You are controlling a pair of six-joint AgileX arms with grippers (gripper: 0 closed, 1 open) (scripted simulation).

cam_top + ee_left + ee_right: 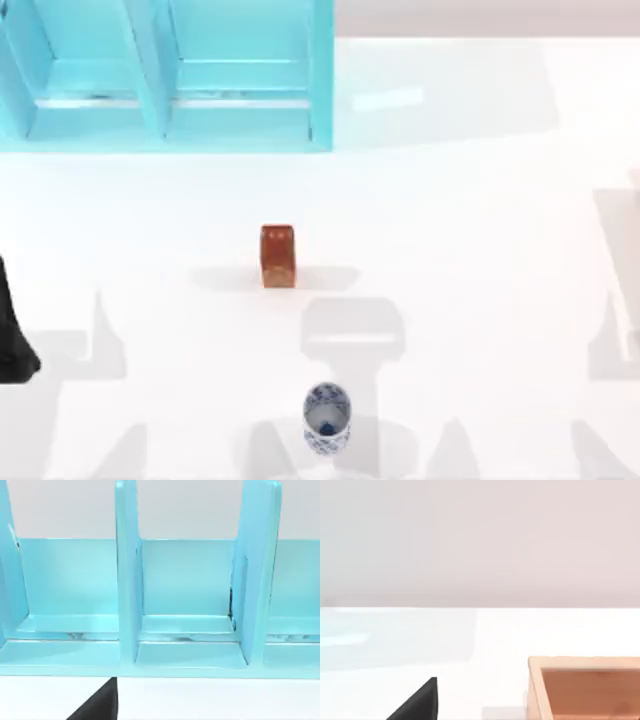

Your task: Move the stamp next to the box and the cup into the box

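Jaws first: I cannot tell how either pair stands. The left arm (15, 335) sits parked as a dark shape at the counter's left edge, and a black wedge (97, 702) at the edge of its wrist view says nothing about its opening. The right wrist view has a similar wedge (417, 700), equally unhelpful. Neither arm has hold of anything that I can see.

Further out, the stamp (277, 256) stands upright near the middle of the white counter (480, 250), free of everything. The cup (327, 418) stands mouth up near the front edge, well apart from the stamp, with a blue mark inside its bottom. Both look untouched, so I judge the task not yet begun.

Along the back left stands a turquoise rack (160, 90) with upright dividers, which the left wrist camera faces squarely. The right wrist view catches the corner of an open wooden box (585, 687), presumably the goal for both items.

No writing or brand is legible anywhere.
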